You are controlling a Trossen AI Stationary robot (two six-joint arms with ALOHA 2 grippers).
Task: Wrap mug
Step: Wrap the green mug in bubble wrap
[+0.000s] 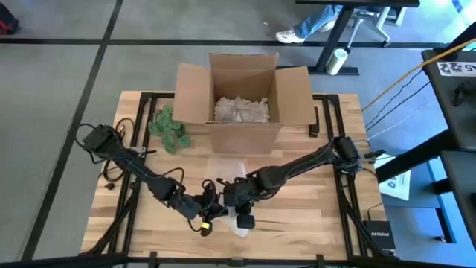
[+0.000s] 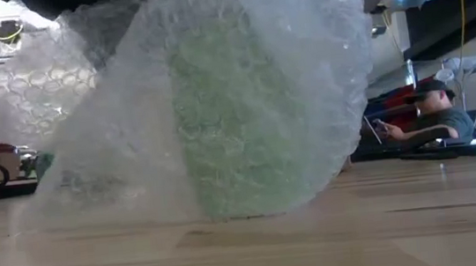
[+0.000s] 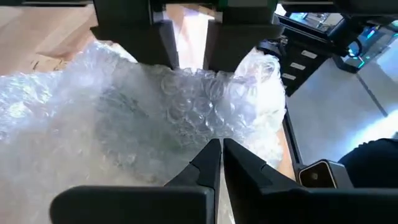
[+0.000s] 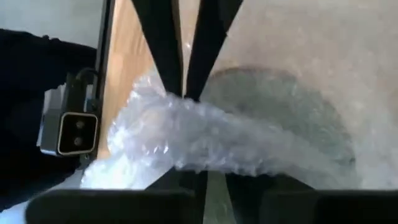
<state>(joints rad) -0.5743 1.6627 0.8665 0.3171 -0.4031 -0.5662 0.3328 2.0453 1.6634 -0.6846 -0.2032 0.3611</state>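
A green mug [image 2: 238, 133] stands upright on the wooden table [image 2: 389, 223] near its front edge, shrouded in clear bubble wrap [image 2: 130, 118]. In the high view the wrap [image 1: 232, 167] spreads from the table's middle toward the front, and both grippers hide the mug. My left gripper [image 1: 214, 206] comes from the left and my right gripper [image 1: 238, 202] from the right. They meet nose to nose over the mug. Each is shut on the wrap [image 3: 186, 99]. My left gripper pinches a raised ridge of the bubble wrap [image 4: 185, 98] between its two fingertips, slanting down from the table's left. The wrap drapes slack from the pinch over the mug. My right gripper has a bunched fold of the wrap [image 3: 189, 74] between its fingers [image 3: 163, 50], facing the left gripper. The wrap hides its fingertips.
An open cardboard box [image 1: 290, 97] with pale filling stands at the back centre. A green leafy clump [image 1: 169, 128] lies to its left. A small black device [image 1: 379, 238] sits at the front right corner. A person [image 2: 435, 112] sits beyond the table.
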